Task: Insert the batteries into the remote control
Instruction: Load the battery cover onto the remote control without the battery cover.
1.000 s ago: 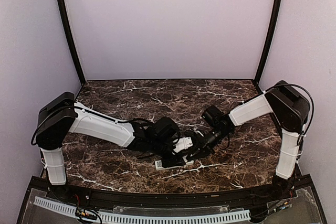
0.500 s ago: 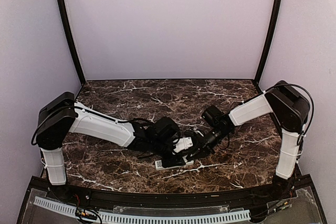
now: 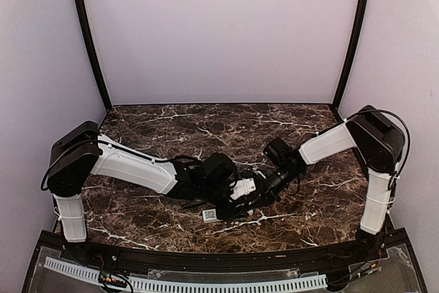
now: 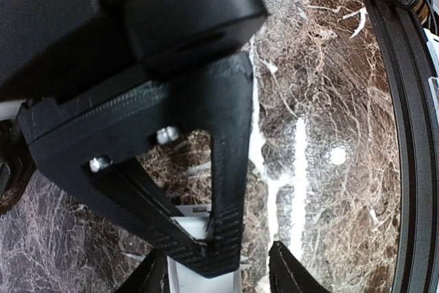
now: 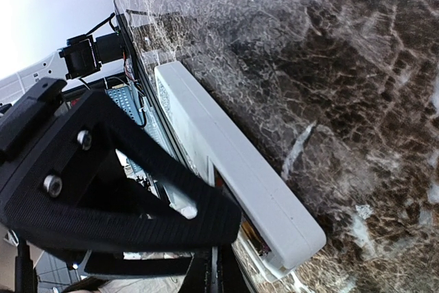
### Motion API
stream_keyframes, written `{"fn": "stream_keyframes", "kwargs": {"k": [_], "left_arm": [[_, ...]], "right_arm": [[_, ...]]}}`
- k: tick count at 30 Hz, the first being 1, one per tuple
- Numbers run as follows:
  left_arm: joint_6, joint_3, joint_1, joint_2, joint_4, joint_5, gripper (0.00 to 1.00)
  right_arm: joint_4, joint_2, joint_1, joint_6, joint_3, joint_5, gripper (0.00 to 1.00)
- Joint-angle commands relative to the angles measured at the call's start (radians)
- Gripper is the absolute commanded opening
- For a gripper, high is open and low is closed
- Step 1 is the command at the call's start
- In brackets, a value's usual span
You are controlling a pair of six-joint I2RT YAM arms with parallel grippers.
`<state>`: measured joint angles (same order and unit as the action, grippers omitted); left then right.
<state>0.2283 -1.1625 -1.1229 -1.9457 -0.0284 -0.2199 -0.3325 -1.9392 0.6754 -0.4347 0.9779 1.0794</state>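
Your remote control (image 5: 230, 162) is a slim, smooth white plastic bar with rounded corners. It lies flat on the dark veined marble table (image 5: 357, 66), near the front edge. Both black ribbed claws, left (image 4: 218, 255) and right (image 5: 212, 262), narrow to their tips beside it; you cannot tell whether either grips anything.

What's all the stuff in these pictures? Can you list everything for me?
remote control: one, white, on the table beside the right tool.
batteries: none I can pick out.
table: one, dark brown marble with white veins, under everything.
walls: three, pale lilac, around the table.
poles: two, black, back corners.
arms: two, white and black, meeting mid-table.
left tool: one, black, fingertips apart.
right tool: one, black, by the remote.
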Motion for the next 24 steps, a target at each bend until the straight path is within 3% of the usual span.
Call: {"fn": "stream_keyframes", "kwargs": {"k": [1,8,13,19,24], "left_arm": [[0.004,0.001,-0.006,0.018,-0.047,-0.012,0.49],[0.027,0.008,-0.006,0.017,-0.001,-0.005,0.31],[0.042,0.016,-0.005,0.018,0.062,0.002,0.32],[0.05,0.047,-0.005,0.031,0.074,0.028,0.41],[0.045,0.048,-0.007,0.037,0.056,0.033,0.27]], "right_arm": [[0.036,-0.021,0.003,0.004,0.0,-0.073,0.0],[0.036,-0.018,0.003,0.002,0.0,-0.073,0.0],[0.035,-0.014,0.004,0.001,0.004,-0.077,0.0],[0.032,-0.013,0.004,0.003,0.002,-0.078,0.0],[0.031,-0.01,0.003,0.0,0.002,-0.078,0.0]]}}
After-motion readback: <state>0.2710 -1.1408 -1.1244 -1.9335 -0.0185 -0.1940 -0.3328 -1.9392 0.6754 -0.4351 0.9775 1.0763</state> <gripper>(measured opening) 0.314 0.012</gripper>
